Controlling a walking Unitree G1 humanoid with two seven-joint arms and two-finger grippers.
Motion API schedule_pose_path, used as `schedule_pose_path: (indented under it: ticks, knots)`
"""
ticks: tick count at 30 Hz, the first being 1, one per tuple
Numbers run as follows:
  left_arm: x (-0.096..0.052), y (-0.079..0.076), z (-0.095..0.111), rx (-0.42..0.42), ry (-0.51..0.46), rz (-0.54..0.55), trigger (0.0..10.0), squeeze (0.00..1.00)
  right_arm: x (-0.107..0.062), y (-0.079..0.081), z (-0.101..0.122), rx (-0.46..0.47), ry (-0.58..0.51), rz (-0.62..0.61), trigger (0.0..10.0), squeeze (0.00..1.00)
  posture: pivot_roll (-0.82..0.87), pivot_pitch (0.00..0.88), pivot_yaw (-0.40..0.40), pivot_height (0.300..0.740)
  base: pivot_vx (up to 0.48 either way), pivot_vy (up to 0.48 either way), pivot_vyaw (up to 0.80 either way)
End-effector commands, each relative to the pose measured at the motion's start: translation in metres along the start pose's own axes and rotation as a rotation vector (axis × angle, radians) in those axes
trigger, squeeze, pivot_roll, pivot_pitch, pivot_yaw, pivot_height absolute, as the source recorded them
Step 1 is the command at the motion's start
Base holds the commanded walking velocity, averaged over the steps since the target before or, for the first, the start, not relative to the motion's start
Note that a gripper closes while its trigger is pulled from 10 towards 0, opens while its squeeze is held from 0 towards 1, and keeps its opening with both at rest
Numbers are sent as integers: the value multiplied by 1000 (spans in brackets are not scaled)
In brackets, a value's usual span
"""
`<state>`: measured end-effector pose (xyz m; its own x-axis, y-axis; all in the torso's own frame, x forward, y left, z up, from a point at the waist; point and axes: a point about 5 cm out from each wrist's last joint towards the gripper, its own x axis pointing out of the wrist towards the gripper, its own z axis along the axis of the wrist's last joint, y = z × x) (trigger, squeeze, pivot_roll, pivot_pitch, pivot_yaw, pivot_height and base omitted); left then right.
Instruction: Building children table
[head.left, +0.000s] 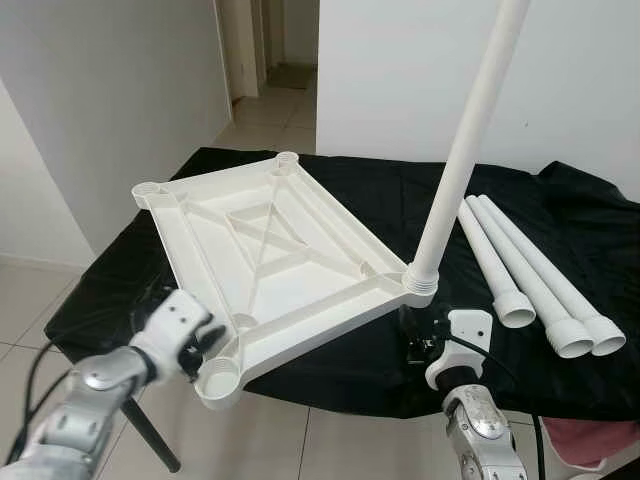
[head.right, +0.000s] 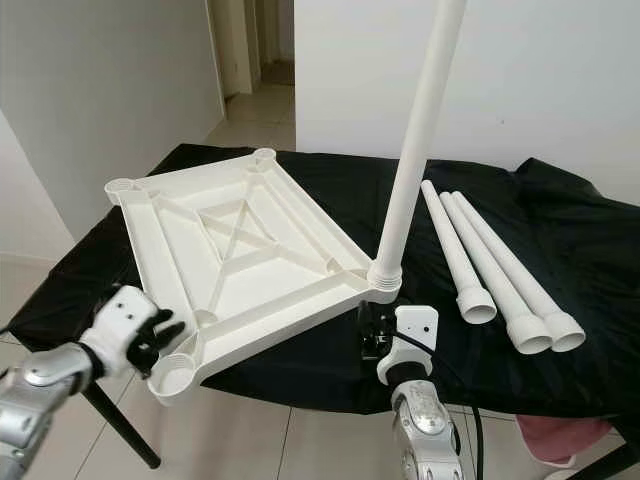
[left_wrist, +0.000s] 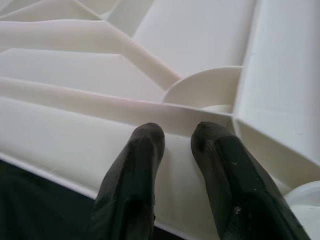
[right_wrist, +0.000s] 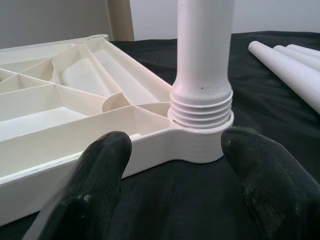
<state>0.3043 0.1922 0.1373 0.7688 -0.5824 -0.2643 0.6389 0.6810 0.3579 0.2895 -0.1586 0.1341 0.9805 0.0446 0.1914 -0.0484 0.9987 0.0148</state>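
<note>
A white plastic tabletop (head.left: 270, 250) lies upside down on the black-draped table (head.left: 590, 215), its near edge tilted up a little. One white leg (head.left: 465, 150) stands upright, threaded into the near right corner socket (right_wrist: 200, 140). Three loose legs (head.left: 530, 270) lie side by side to the right. My left gripper (head.left: 205, 345) is open, its fingertips (left_wrist: 147, 137) resting on the rim beside the near left corner socket (head.left: 220, 380). My right gripper (right_wrist: 177, 142) is open just in front of the leg's socket, one finger on each side and apart from it.
The table's near edge is close to me, with a black table leg (head.left: 150, 430) and tiled floor below. A pink object (head.left: 590, 440) sits low at the right. White walls and a doorway (head.left: 270, 50) lie behind.
</note>
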Motion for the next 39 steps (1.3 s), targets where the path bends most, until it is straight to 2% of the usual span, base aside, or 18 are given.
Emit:
schedule_pose_path:
  ticks: [1, 5, 6, 10, 16, 18, 23, 25, 31, 34, 38, 39]
  knots:
    - [3, -10, 0, 8, 10, -47, 10000, 0, -1, -1, -2, 6, 2, -11, 10000, 0, -9, 80, 21, 740, 0, 0, 0]
    - [12, -27, 4, 18, -11, -113, 10000, 0, 0, -1, -2, 7, -1, -13, 10000, 0, -8, 82, 26, 740, 0, 0, 0]
    - [12, -27, 4, 18, -11, -113, 10000, 0, 0, -1, -2, 7, -1, -13, 10000, 0, -8, 82, 26, 740, 0, 0, 0]
    - [26, -53, 12, 10, -49, -193, 10000, 0, 1, -1, -1, 10, -6, -19, 10000, 0, -10, 88, 32, 740, 0, 0, 0]
    - [39, -71, 21, -20, -88, -225, 10000, 0, 1, -2, -1, 11, -10, -29, 10000, 0, -17, 91, 40, 740, 0, 0, 0]
    - [40, -72, 22, -23, -92, -227, 10000, 0, 1, -2, -1, 12, -11, -30, 10000, 0, -17, 91, 40, 740, 0, 0, 0]
    - [55, -80, 36, -62, -133, -202, 10000, 0, 1, -4, -1, 15, -10, -38, 10000, 0, -27, 99, 47, 740, 0, 0, 0]
    - [66, -81, 44, -82, -145, -145, 10000, 0, 1, -5, -1, 17, 0, -26, 10000, 0, -34, 107, 56, 740, 0, 0, 0]
    - [67, -76, 44, -68, -138, -122, 10000, 0, 2, -9, -2, 15, 9, -33, 10000, 0, -33, 113, 58, 740, 0, 0, 0]
    - [62, -63, 41, -42, -122, -116, 10000, 0, 3, -9, -3, 12, 17, -38, 10000, 0, -30, 114, 57, 740, 0, 0, 0]
    - [56, -38, 38, 5, -96, -70, 10000, 0, 6, -7, -7, 31, 37, -38, 10000, 0, -22, 117, 54, 740, 0, 0, 0]
    - [56, -38, 38, 5, -96, -70, 10000, 0, 6, -7, -7, 31, 37, -38, 10000, 0, -22, 117, 54, 740, 0, 0, 0]
